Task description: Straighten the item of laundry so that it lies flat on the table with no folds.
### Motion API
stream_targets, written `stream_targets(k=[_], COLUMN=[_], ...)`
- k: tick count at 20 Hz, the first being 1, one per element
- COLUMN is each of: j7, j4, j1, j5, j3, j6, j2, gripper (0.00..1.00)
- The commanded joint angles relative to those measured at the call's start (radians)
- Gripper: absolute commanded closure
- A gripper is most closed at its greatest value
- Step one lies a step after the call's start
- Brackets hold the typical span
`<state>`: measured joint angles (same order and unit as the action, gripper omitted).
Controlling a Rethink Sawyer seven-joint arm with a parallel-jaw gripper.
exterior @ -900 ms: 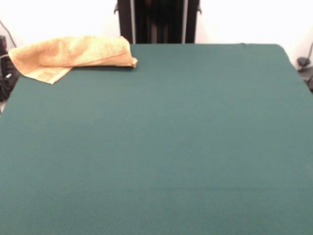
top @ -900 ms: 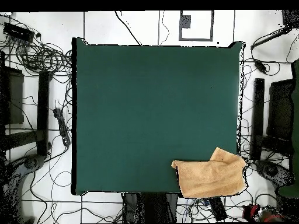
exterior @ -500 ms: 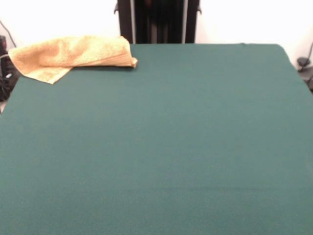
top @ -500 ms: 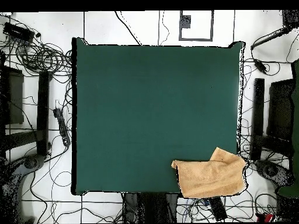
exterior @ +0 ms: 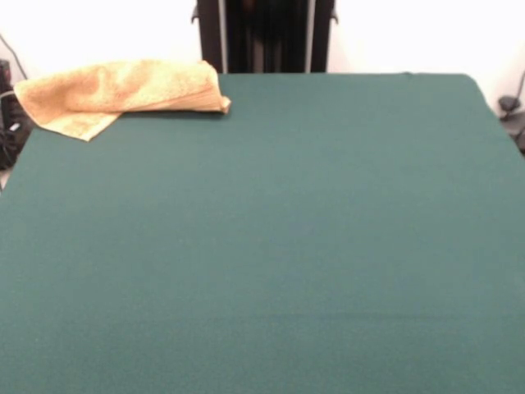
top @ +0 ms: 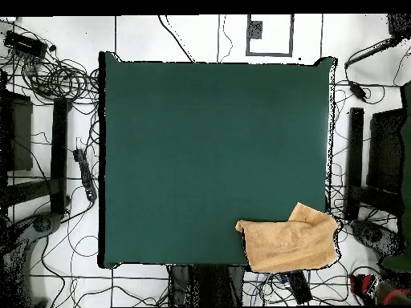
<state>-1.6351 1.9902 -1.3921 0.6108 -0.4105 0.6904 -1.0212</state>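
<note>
Lying bunched at the far left corner of the table in the front view, the orange-tan terry towel is folded over itself, with one pointed flap toward the near side and part of it hanging past the table's edge; from overhead it overlaps the corner beside the robot's base. To its right, the black pedestal stands behind the far edge, and the rest of the green cloth runs bare to the right. I cannot make out the gripper in either view well enough to tell its opening, but it is not holding the towel. A pull toward the overhang would probably drag the towel off; pinching both layers would keep the fold.
</note>
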Motion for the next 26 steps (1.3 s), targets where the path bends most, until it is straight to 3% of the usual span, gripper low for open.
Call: stream_targets(k=[1, 5, 15, 26], j7=[0.119, 0.074, 0.039, -0.097], j4=[-0.078, -0.115, -0.212, -0.197], j1=[0.129, 0.167, 0.267, 0.306], j5=[-0.021, -0.002, 0.001, -0.031], j3=[-0.138, -0.118, -0.081, -0.019], j6=[0.021, -0.008, 0.031, -0.053], j2=[0.179, 0.25, 0.298, 0.399], gripper=[0.0, 0.0, 0.0, 0.0])
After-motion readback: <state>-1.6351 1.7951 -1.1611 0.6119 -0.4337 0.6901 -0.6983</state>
